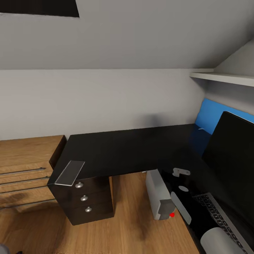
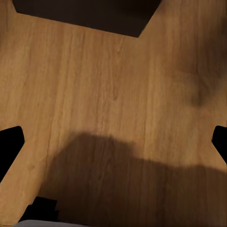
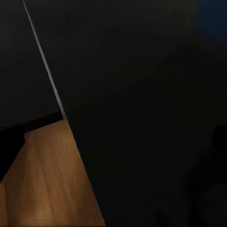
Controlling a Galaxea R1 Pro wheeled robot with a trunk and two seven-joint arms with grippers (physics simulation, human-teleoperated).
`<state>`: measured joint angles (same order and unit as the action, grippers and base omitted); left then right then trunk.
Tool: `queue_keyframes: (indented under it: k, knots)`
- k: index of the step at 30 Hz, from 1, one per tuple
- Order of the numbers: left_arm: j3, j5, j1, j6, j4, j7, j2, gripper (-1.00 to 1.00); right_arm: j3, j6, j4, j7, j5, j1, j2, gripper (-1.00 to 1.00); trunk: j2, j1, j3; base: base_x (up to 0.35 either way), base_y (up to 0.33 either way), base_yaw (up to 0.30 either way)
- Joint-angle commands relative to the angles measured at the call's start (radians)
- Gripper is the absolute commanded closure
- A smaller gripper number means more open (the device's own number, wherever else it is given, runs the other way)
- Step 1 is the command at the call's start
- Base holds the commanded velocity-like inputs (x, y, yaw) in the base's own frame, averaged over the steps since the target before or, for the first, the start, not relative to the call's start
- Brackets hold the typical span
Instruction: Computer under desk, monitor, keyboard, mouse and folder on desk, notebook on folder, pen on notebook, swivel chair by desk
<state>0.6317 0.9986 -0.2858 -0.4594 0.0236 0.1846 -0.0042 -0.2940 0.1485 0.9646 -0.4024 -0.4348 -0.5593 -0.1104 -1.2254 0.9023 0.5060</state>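
One left end effector spread wide above floor, right's state unclear, over desk.

The large black flat-screen monitor runs off the right edge of the head view, so its full width is lost. The slim dark-grey keyboard with black keys is cut at the lower right corner, partly covered by a pale grey rounded robot arm segment. The boxy light-grey computer tower sits half hidden beneath the glossy black L-shaped desk top. In the left wrist view, 2 black fingertips barely enter at the frame's sides.
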Motion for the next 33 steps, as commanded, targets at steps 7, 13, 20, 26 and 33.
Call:
queue_keyframes:
  k: [7,13,20,26,33]
  knots:
    - [0.005,0.011,-0.001,-0.002,-0.002,0.007,0.0,-1.0,-0.008,0.003,0.001,-0.007,-0.002,0.003,-0.001,-1.0,-0.001,0.0,0.007,0.0,0.0,0.237]
    - [0.005,0.011,-0.001,-0.002,-0.002,0.007,0.0,-1.0,-0.038,0.002,0.0,-0.005,0.0,0.006,0.002,-1.0,-0.001,0.0,0.013,0.0,0.012,0.237]
    - [0.005,0.011,-0.001,-0.002,-0.002,0.007,0.0,-1.0,-0.074,-0.002,-0.002,-0.002,-0.001,0.007,0.002,-1.0,-0.001,0.0,0.019,-0.001,0.138,0.237]
    - [0.005,0.011,-0.001,-0.002,-0.002,0.007,0.0,-1.0,-0.08,-0.003,-0.027,0.004,0.0,0.007,0.01,-1.0,-0.001,0.0,0.024,-0.109,0.236,0.208]
    - [0.005,0.011,-0.001,-0.002,-0.002,0.007,0.0,-1.0,-0.082,-0.018,-0.095,0.008,0.0,0.007,0.013,-1.0,-0.001,0.0,0.025,-0.074,0.094,0.04]
